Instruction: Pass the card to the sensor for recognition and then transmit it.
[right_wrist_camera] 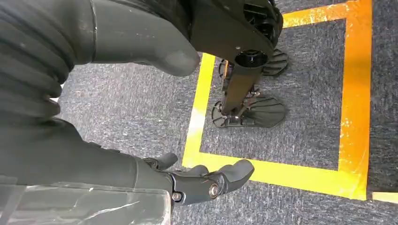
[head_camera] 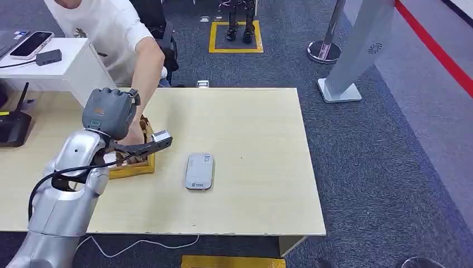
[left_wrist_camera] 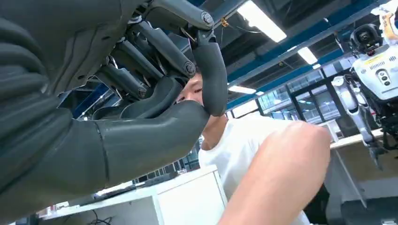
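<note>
Head view: left hand [head_camera: 110, 114] (grip unclear) hovers over the wooden tray [head_camera: 134, 167]; sensor [head_camera: 199, 171] lies just right of the tray, long axis pointing away from the robot.

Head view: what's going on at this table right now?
The left robot hand hovers over a yellow tray on the wooden table, fingers curled into a fist. A person's arm reaches into the same tray. No card is clearly visible. The right robot hand hangs by the floor, holding nothing.

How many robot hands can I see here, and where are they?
2. The left hand hovers over the yellow tray on the table; the right hand hangs above the carpet.
</note>
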Available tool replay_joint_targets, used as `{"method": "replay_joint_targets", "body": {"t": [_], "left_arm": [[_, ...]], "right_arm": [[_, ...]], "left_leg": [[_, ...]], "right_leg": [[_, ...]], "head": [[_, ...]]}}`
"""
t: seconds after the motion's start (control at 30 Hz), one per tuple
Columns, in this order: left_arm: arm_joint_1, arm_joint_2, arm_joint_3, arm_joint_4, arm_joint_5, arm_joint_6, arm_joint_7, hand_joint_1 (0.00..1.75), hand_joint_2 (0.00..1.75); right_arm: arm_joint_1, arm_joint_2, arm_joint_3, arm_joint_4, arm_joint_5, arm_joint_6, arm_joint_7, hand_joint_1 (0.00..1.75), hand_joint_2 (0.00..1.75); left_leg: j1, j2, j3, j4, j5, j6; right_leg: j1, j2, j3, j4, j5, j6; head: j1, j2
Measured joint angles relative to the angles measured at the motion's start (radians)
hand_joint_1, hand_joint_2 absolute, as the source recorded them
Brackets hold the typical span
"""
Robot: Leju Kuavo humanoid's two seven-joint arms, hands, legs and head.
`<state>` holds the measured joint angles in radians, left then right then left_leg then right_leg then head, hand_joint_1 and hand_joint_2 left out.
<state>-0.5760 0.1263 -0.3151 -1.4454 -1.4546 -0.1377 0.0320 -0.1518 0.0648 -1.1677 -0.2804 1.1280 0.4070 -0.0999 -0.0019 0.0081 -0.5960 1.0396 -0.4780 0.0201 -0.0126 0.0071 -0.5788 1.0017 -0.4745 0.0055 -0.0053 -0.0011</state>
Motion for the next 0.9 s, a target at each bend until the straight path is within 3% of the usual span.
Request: {"method": "replay_joint_targets", "body": {"t": [0.03, 0.07, 0.37, 0.9], "left_arm": [[0.005, 0.000, -0.002, -0.004, 0.000, 0.000, 0.000, 0.00, 1.75], [0.010, 0.000, -0.004, -0.008, 0.000, 0.000, 0.000, 0.00, 0.00], [0.082, -0.003, -0.023, -0.030, 0.032, 0.012, 0.023, 0.00, 0.00], [0.091, 0.000, -0.023, -0.049, 0.036, 0.012, 0.023, 0.00, 0.00]], "right_arm": [[0.001, 0.000, 0.000, 0.000, 0.000, 0.000, 0.000, 0.00, 1.75], [0.002, 0.000, 0.000, 0.000, 0.000, 0.000, -0.001, 0.00, 1.75], [0.004, 0.000, 0.000, 0.000, -0.001, 0.000, -0.005, 0.00, 1.75], [0.009, 0.000, 0.000, 0.000, -0.012, 0.000, -0.006, 0.00, 1.75]], "left_leg": [[0.000, 0.000, 0.000, 0.000, 0.000, 0.000], [0.000, 0.000, 0.000, 0.000, 0.000, 0.000], [0.000, 0.000, 0.000, 0.000, 0.000, 0.000], [0.000, 0.000, 0.000, 0.000, 0.000, 0.000]], "right_leg": [[0.000, 0.000, 0.000, 0.000, 0.000, 0.000], [0.000, 0.000, 0.000, 0.000, 0.000, 0.000], [0.000, 0.000, 0.000, 0.000, 0.000, 0.000], [0.000, 0.000, 0.000, 0.000, 0.000, 0.000]], "head": [[0.000, 0.000], [0.000, 0.000], [0.000, 0.000], [0.000, 0.000]]}}
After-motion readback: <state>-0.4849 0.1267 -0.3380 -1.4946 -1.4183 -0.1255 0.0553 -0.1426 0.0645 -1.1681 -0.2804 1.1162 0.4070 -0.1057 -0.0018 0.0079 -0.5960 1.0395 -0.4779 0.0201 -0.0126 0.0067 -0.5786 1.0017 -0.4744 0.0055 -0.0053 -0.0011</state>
